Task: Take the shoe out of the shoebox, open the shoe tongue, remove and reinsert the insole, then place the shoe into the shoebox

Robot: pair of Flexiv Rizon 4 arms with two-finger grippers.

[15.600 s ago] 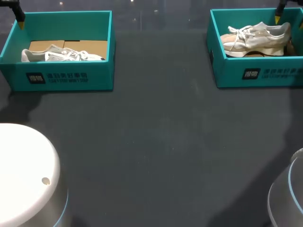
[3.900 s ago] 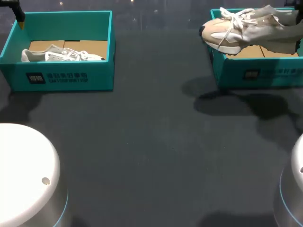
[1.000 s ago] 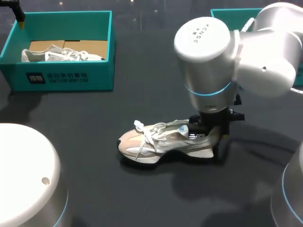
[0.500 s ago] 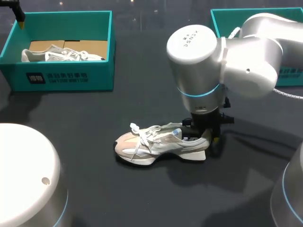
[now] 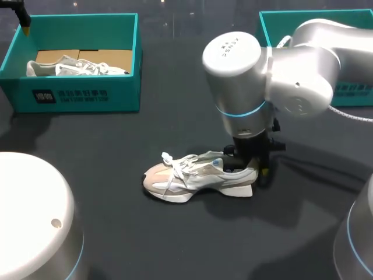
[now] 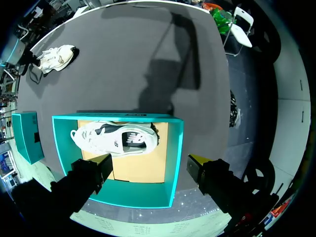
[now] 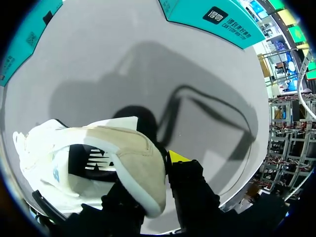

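At the far left corner of the desk [image 5: 192,245], the left tool [image 5: 24,22] hangs above the back corner of the left shoebox [image 5: 81,96]. In the left wrist view its two yellow-tipped fingers [image 6: 104,162] stand wide apart and there is nothing between them. Under this tool the box is open, and a white shoe [image 6: 113,139] stands in it on its sole, on the brown cardboard floor.

Well apart from this tool, near the middle of the desk, the beige shoe [image 5: 198,177] stands on its sole outside both boxes. Its toe points to the left side and its laces lie loose on top.

The right arm [image 5: 280,64] comes down over the heel of the beige shoe. The right tool [image 5: 252,166] is closed on the heel. In the right wrist view the heel collar [image 7: 136,158] sits between the fingers, and the finger with the yellow tip [image 7: 190,182] is pressed on the outside of it. The other finger is hidden by the shoe.

Behind the right tool, at the far right, stands the right shoebox [image 5: 271,26], mostly covered by the arm.
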